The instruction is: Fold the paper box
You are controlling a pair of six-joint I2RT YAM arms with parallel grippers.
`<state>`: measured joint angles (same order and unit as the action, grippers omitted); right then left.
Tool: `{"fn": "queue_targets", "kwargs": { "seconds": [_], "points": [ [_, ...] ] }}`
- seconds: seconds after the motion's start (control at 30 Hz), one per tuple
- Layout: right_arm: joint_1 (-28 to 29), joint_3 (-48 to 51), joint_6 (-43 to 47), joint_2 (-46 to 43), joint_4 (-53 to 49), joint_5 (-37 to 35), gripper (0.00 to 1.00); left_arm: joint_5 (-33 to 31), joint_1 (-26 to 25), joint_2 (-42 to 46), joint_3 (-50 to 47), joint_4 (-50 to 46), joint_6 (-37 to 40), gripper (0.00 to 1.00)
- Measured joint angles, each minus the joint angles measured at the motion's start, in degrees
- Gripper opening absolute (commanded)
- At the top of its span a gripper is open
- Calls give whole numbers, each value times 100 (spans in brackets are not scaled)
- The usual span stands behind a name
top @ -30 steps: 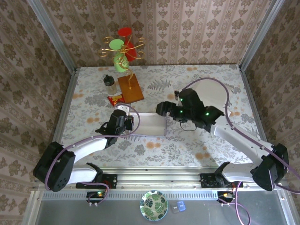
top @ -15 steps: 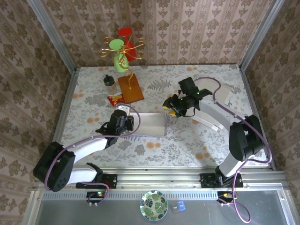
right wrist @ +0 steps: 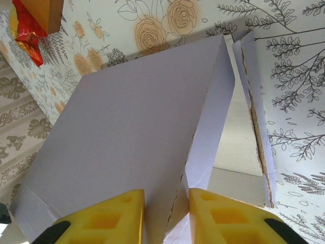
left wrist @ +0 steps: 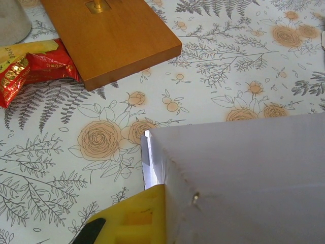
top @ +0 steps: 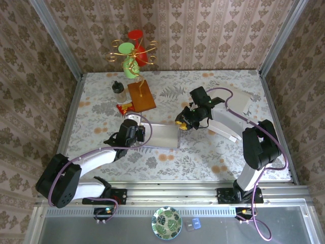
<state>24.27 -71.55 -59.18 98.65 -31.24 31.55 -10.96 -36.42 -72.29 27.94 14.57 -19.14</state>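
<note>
You've got the white paper box (top: 161,135) lying mid-bench, stretched between the two arms, and I'd call this early-to-middle going. It reads as a low, mostly flat sleeve from above. At its right end the right wrist view shows one broad panel tilted up, with a narrow side flap creased beside it and a torn-looking perforated edge standing free. Nothing is tucked or closed, so by my reckoning the walls need squaring up and the end flaps need folding in. Your left fingers (left wrist: 136,221) are pressed together on the box's left corner; one yellow pad sits hard against the cardboard and its partner is hidden behind the panel. Your right fingers (right wrist: 112,215) straddle the creased flap at the other end, one pad on each side, and it looks like a pinch on that fold. Now watch your edges. Just behind the left corner sits the orange-brown wooden slab (top: 141,95) with the red foil snack wrapper (top: 125,107) touching its near side, and a small black-capped jar (top: 119,91) stands beside them. That corner is your tight spot, so don't swing the box back-left. The flowered bench (top: 213,150) is bare in front of the box, which is where you have room to work.
</note>
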Motion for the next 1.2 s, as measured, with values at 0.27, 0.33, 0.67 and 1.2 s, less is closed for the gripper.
{"fn": "queue_targets", "kwargs": {
  "seconds": [0.27,0.33,0.67,1.2],
  "points": [
    [37,116,48,0,39,13,24,-28,-138,166,-63,-151,-481,12],
    [63,116,96,0,28,-22,24,26,-175,256,-131,-280,-660,21],
    [271,127,372,13,-44,-306,24,479,-256,1169,-205,-1137,-1528,54],
    [376,61,531,142,-256,-588,23,1462,-260,2839,459,-4039,-3838,55]
  ]
}}
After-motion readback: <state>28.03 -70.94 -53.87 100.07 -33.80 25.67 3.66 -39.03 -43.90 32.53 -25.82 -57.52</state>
